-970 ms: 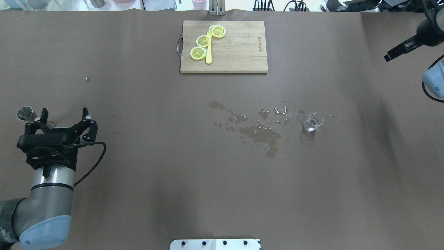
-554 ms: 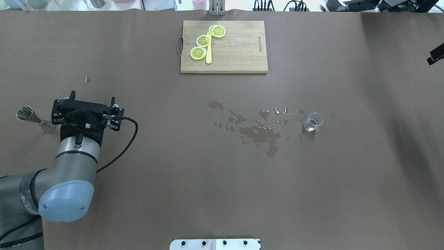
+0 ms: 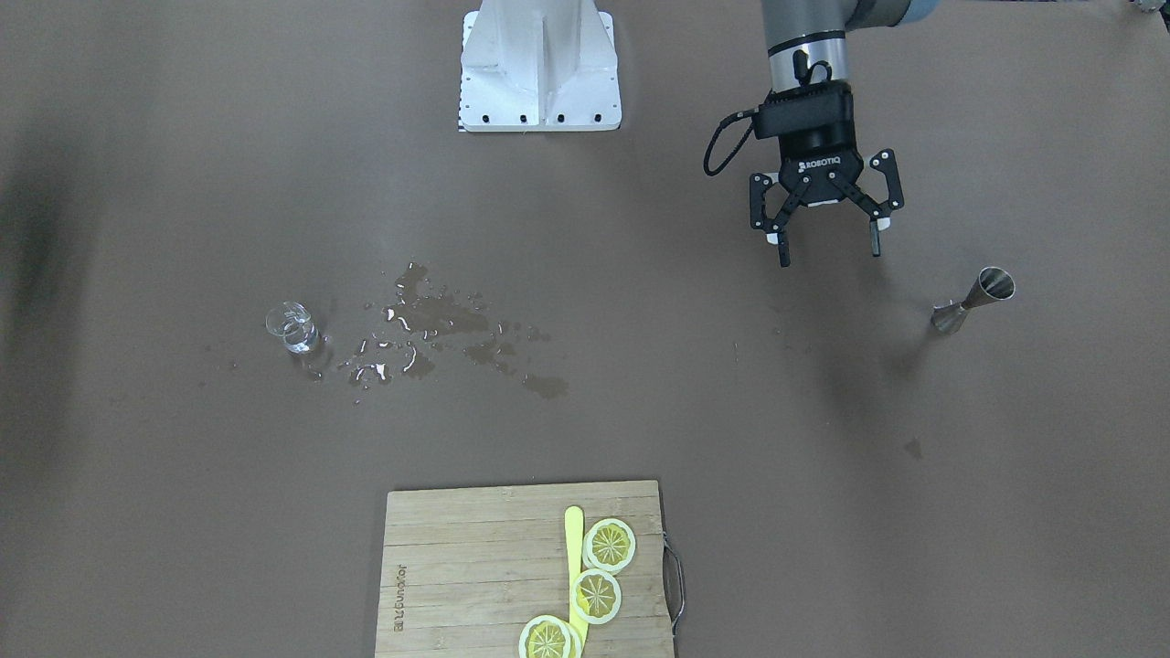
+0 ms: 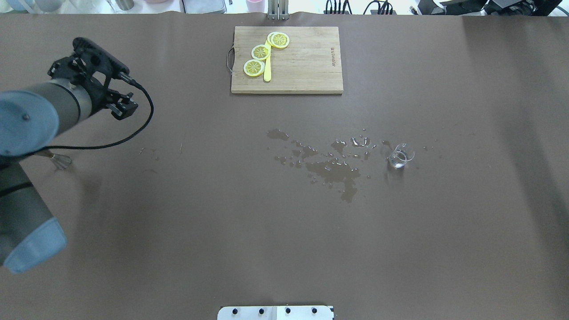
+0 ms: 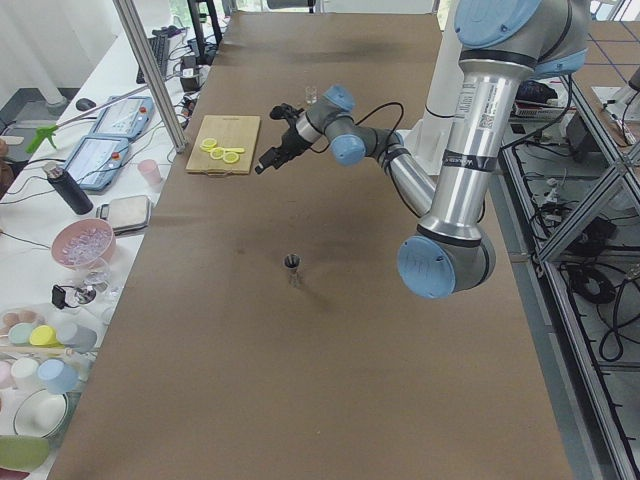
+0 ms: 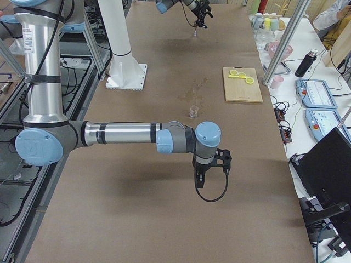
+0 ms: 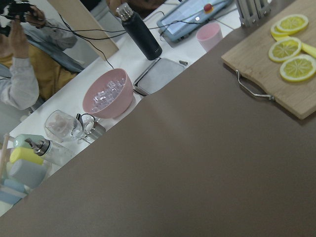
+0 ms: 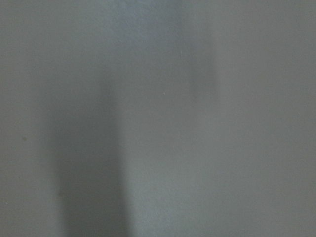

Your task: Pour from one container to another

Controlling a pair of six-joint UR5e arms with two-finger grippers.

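Jigger (image 3: 973, 300) and glass (image 3: 291, 327) both stand free, so the pour looks done; another would need a grasp at the steel waist. Matte brown table paper (image 3: 640, 393) bears a glossy puddle (image 3: 439, 322) far right of the left gripper (image 3: 830, 247), which is spread and empty. The polished double cone stands near its left, the clear glass beyond the puddle. The right gripper (image 6: 199, 176) is above the table, pointing down; whether it stands open or closed I can't tell.
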